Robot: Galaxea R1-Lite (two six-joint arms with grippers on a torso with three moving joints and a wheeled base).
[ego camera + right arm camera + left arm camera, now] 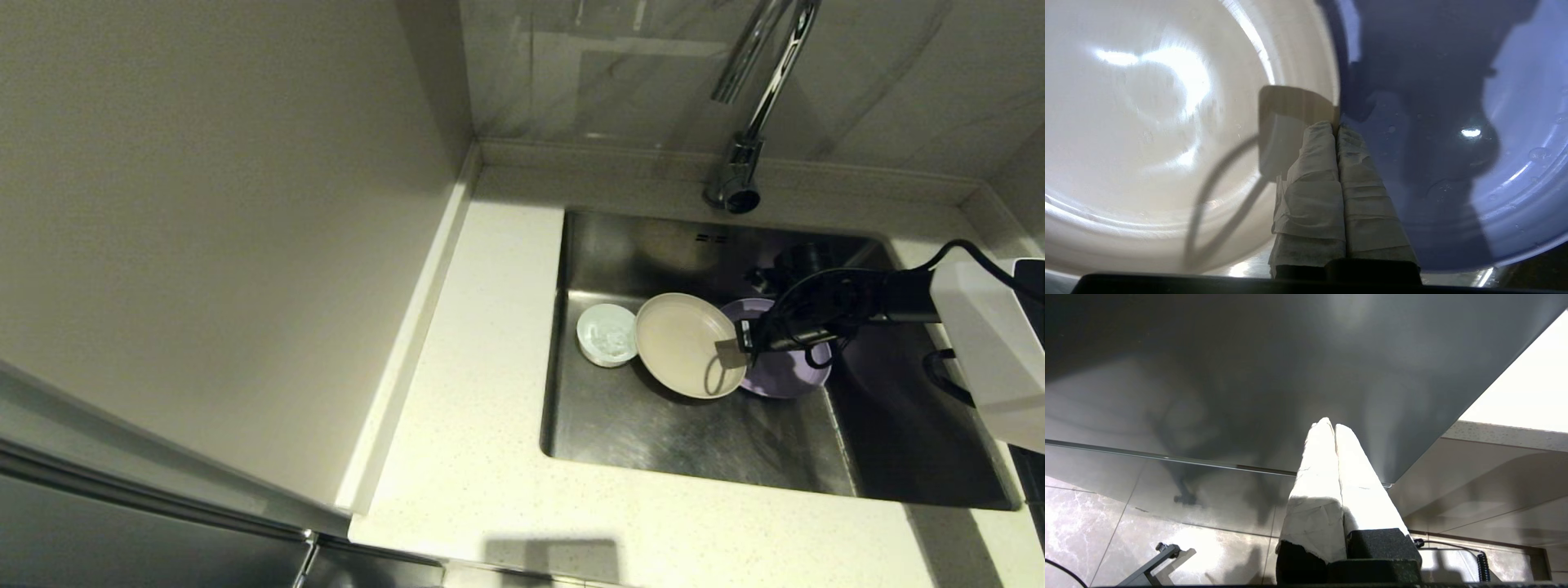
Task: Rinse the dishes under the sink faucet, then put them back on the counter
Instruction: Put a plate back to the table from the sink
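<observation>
My right fingers (729, 353) are pressed together on the right rim of the beige plate (684, 343), as the head view shows; I have the right gripper (735, 347) reaching in from the right, low inside the sink (653, 433). The beige plate lies in the middle of the basin, its right edge overlapping the lilac plate (788, 377). The small white bowl (606, 334) sits just left of the beige plate, touching or nearly so. The faucet (747, 155) stands on the far edge of the tabletop (473, 392), its spout arching out of the top of the view.

In the left wrist view my left gripper (1330, 426) hangs parked below the tabletop edge, its wrapped fingers (1314, 473) closed together on nothing, floor tiles (1086, 522) below.

In the right wrist view the wrapped fingers (1314, 171) sit tight together right where the beige plate's (1147, 122) rim crosses over the lilac plate (1515, 163); the rim seems to be between them.
</observation>
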